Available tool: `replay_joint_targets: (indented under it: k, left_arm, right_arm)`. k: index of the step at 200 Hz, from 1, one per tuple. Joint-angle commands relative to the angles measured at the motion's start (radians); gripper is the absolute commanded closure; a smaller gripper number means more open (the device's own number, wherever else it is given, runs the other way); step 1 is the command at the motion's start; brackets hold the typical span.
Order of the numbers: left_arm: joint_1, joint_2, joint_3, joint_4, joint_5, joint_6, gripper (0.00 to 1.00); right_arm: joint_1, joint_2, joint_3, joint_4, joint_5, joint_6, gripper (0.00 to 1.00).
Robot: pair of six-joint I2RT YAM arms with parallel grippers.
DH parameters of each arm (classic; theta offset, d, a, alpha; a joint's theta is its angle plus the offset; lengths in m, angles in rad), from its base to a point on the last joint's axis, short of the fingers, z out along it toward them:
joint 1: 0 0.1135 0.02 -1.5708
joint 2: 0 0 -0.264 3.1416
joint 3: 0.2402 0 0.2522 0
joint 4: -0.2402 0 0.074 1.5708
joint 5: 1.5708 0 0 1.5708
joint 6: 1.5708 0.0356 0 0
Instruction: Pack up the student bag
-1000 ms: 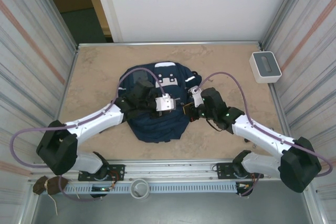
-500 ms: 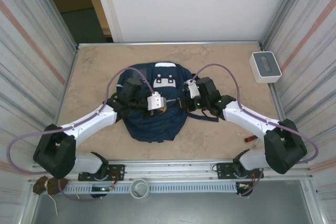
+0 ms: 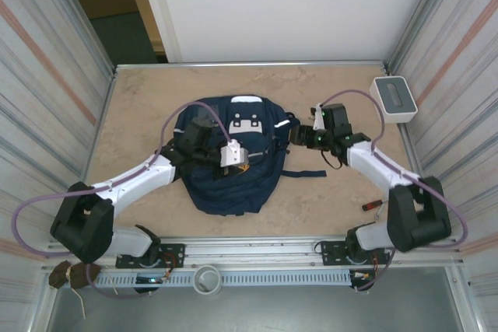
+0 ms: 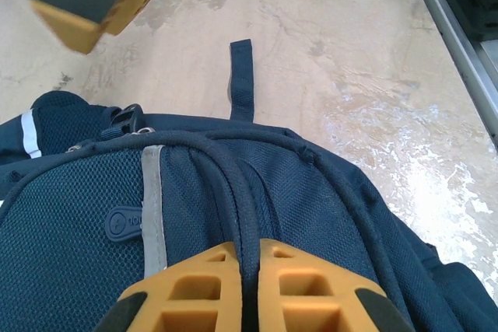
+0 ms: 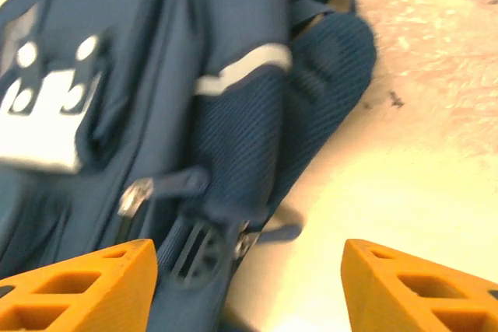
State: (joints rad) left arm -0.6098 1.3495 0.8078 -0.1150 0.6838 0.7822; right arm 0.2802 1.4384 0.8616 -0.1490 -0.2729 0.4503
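The student bag (image 3: 233,161), navy with a white label (image 3: 247,123), lies flat mid-table. My left gripper (image 3: 236,155) rests on its middle, shut on a dark corded seam (image 4: 247,215) that runs between the orange fingers (image 4: 194,285). My right gripper (image 3: 301,137) hovers at the bag's right edge, open wide. Between and below its jaws I see the side pocket with a white stripe (image 5: 243,66), a zipper pull (image 5: 137,195) and a buckle (image 5: 194,253). A loose strap (image 3: 305,173) trails right onto the table.
A white-grey box (image 3: 393,99) stands at the back right corner. A small red-and-black item (image 3: 372,204) lies on the table by the right arm. Metal walls close in both sides. Bare tabletop (image 4: 366,75) stretches beyond the bag.
The right gripper has pulled away to the right. The left gripper has shifted slightly left, staying shut on the bag. The bag has kept about the same width.
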Motion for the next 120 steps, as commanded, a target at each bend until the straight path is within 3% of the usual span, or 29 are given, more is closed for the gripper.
replay_joint_targets:
  k: [1, 34, 55, 83, 94, 120]
  left_arm:
    - [-0.024, 0.009, 0.043, 0.015, 0.073, 0.014, 0.93]
    - [-0.045, 0.048, 0.059, 0.033, 0.061, 0.015, 0.92]
    - [-0.056, 0.097, 0.090, 0.037, 0.044, 0.020, 0.91]
    - [-0.073, 0.176, 0.145, 0.041, 0.004, 0.022, 0.90]
    - [-0.083, 0.211, 0.170, 0.046, -0.025, 0.019, 0.89]
    - [-0.113, 0.301, 0.236, 0.028, -0.112, 0.013, 0.83]
  right_arm:
    - [-0.006, 0.153, 0.118, 0.010, 0.003, 0.108, 0.37]
    - [0.000, 0.354, 0.243, 0.054, -0.073, 0.142, 0.49]
    - [-0.003, 0.395, 0.273, 0.021, -0.025, 0.112, 0.74]
    - [-0.051, 0.368, 0.244, -0.009, 0.038, 0.062, 0.95]
    - [-0.076, 0.357, 0.234, -0.016, 0.047, 0.048, 1.00]
    - [-0.128, 0.360, 0.243, -0.030, 0.053, 0.027, 0.99]
